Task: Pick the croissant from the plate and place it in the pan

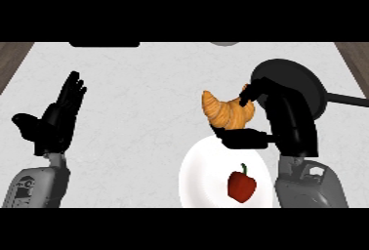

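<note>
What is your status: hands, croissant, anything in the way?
Right hand shut on croissant, held between white plate and black pan. Left hand open, resting at left. Red bell pepper on plate, not in the way.

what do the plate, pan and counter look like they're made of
Plate: plain white, smooth and even, likely glazed ceramic, though plastic would look the same. Pan: flat matt black all over, handle included, so probably coated metal; the right hand holding the croissant hides part of it. Counter: pale grey with faint speckle, stone-like or laminate.
</note>
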You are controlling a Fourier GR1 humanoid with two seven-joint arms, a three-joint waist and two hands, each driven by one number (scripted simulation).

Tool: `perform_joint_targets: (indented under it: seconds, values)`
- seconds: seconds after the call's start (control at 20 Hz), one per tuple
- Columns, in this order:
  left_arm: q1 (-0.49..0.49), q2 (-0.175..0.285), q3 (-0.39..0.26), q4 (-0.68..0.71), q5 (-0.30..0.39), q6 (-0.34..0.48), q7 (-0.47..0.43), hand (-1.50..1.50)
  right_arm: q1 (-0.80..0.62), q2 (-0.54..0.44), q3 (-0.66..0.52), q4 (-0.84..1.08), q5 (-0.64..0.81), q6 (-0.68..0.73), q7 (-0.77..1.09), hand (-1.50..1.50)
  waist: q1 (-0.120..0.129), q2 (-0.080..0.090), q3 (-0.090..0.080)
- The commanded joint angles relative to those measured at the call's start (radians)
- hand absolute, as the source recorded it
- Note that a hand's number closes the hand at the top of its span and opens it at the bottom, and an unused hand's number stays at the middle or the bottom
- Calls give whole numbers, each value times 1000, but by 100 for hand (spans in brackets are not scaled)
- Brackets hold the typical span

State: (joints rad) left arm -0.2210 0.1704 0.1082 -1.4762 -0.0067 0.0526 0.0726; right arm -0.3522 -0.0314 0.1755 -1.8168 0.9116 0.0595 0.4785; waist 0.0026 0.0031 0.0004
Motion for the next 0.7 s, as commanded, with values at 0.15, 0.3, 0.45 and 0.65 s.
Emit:
perform_joint_targets:
  seconds: [0.15,0.3,0.45,0.65]
  values:
    - [-76,-2,-1,25,-3,9,44,0,-107,-148,-258,356,-81,-134,-266,150,8,5,1]
    - [-7,8,-13,-37,-4,-13,33,0,-173,-217,-350,532,-122,-182,-383,150,19,4,1]
    - [-53,31,32,36,26,-32,5,0,-225,-293,-394,709,-78,-258,-474,150,28,13,1]
    - [-58,-26,-29,7,-17,9,20,0,-332,-355,-447,976,-47,-374,-573,150,49,19,3]
